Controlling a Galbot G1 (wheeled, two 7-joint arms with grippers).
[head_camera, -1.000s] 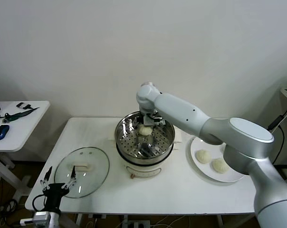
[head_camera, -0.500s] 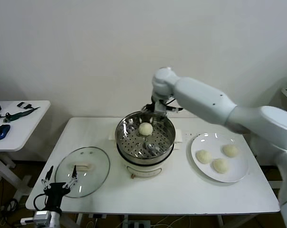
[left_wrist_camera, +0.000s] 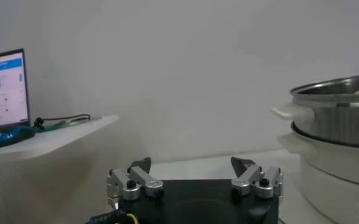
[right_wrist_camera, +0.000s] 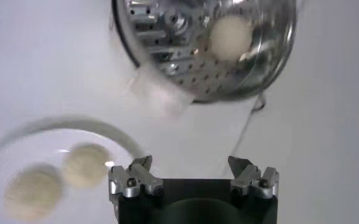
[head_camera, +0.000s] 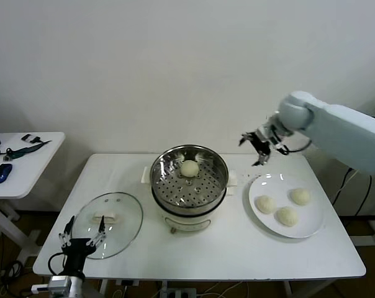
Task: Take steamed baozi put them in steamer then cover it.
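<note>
**One bun in the steamer, three on the plate**

White desk fills the foreground before a plain pale wall, with a smaller side table off to the robot's left carrying a blue mouse and some cables.

Nearest the robot, the left tool hovers low at the desk's front left corner, its fingers spread wide and holding nothing. Just beyond it the cover lies flat on the desk, clear glass with its white bar handle facing up, well apart from the pot.

On the robot's right, a flat white plate holds three steamed baozi, lying near one another but apart.

Mid-desk stands the steamer, its shiny steel pot on a white base, uncovered. One steamed baozi sits on the perforated tray, toward the far rim; the right wrist view shows it as a pale dome against the holes. The left wrist view shows the pot's rim and white base from the side; a small label low on the base is too small to read.

Farthest back, the right tool hangs in the air above the gap between steamer and plate, fingers parted and empty, touching nothing. Its own camera shows both fingertips wide apart, only the left one by the plate's edge.
</note>
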